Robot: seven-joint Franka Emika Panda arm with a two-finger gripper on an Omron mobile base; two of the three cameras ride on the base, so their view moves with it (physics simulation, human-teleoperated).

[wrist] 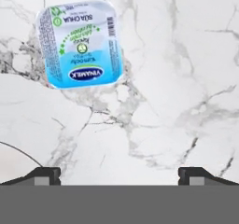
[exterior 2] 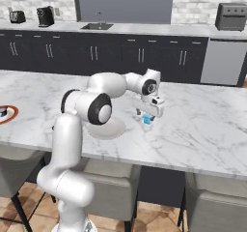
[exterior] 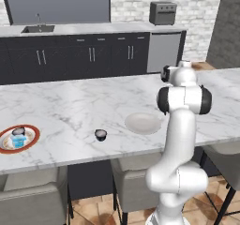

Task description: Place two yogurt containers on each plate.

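A light blue yogurt container point(wrist: 79, 43) with a printed lid stands on the marble counter, up and left of centre in the hand view. My gripper point(wrist: 120, 176) hangs open above the counter near it, touching nothing. From the right base, the gripper point(exterior 2: 146, 113) hovers just over that cup point(exterior 2: 147, 120), right of the pale plate point(exterior 2: 112, 129). The pale plate point(exterior: 143, 123) is bare. The red-rimmed plate point(exterior: 5, 146) at the far left holds a dark cup point(exterior: 18, 131) and a light blue cup point(exterior: 18, 141). Another dark cup point(exterior: 101, 134) stands on the counter between the plates.
Grey stools point(exterior: 136, 175) line the counter's near edge. Behind the island runs a dark cabinet row with a sink point(exterior: 38, 28) and a toaster oven point(exterior: 162, 13). A coffee machine point(exterior 2: 46, 16) stands at the back left.
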